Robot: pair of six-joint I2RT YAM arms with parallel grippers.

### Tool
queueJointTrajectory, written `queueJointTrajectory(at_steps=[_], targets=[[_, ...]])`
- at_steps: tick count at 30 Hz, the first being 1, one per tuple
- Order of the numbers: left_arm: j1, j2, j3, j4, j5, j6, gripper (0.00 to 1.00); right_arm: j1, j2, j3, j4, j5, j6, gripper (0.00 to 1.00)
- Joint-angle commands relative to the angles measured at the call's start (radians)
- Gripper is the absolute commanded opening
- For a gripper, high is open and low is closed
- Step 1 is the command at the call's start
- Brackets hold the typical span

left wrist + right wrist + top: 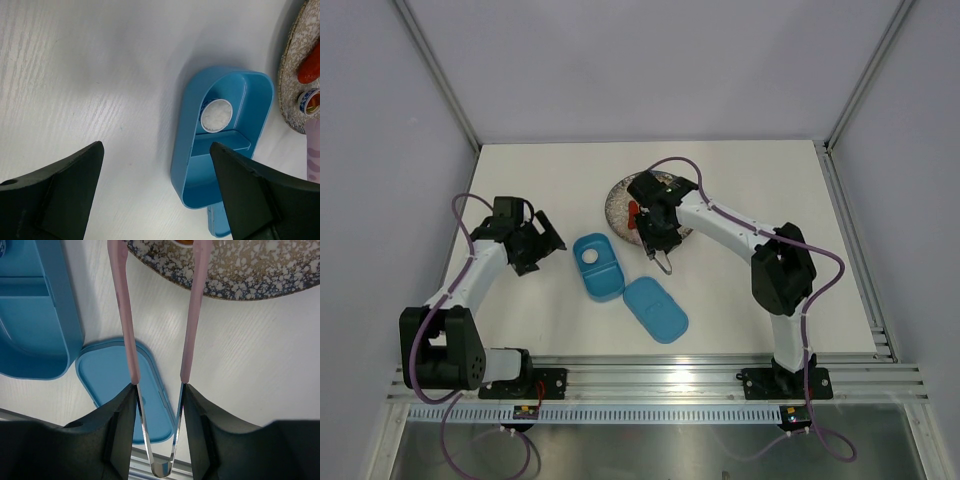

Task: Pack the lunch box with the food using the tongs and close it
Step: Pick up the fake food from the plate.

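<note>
The blue lunch box (pixel 600 268) lies open at mid-table with a small cup of white food (pixel 589 257) in its far compartment. The near compartment (pixel 220 170) looks bare. The matching lid (pixel 656 309) lies flat just to its right. My right gripper (pixel 655 228) is shut on the pink tongs (pixel 124 320), and its fingers (pixel 120 415) press the metal arms near the bend. The tong tips reach over the speckled plate (pixel 617 200), where a red sausage (pixel 309 67) and an orange piece in a small cup (pixel 309 101) sit. My left gripper (pixel 156 145) hangs open left of the box, holding nothing.
The plate's rim (pixel 250 275) lies just beyond the tong arms. The lid (pixel 120 385) sits under my right wrist, close to the box wall (pixel 60 325). Frame posts stand at the table's back corners, and an aluminium rail (pixel 660 375) runs along the near edge.
</note>
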Motion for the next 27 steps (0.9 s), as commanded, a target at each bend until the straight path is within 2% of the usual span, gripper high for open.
queueJointTrajectory(at_steps=[1,27], targets=[[0.007,0.009,-0.007,0.039,0.026,0.003,0.92,-0.022,-0.019,0.01,0.035,0.023,0.009,0.48],[0.007,0.038,0.006,0.042,0.02,0.007,0.92,-0.056,0.112,0.07,0.046,-0.02,-0.01,0.49]])
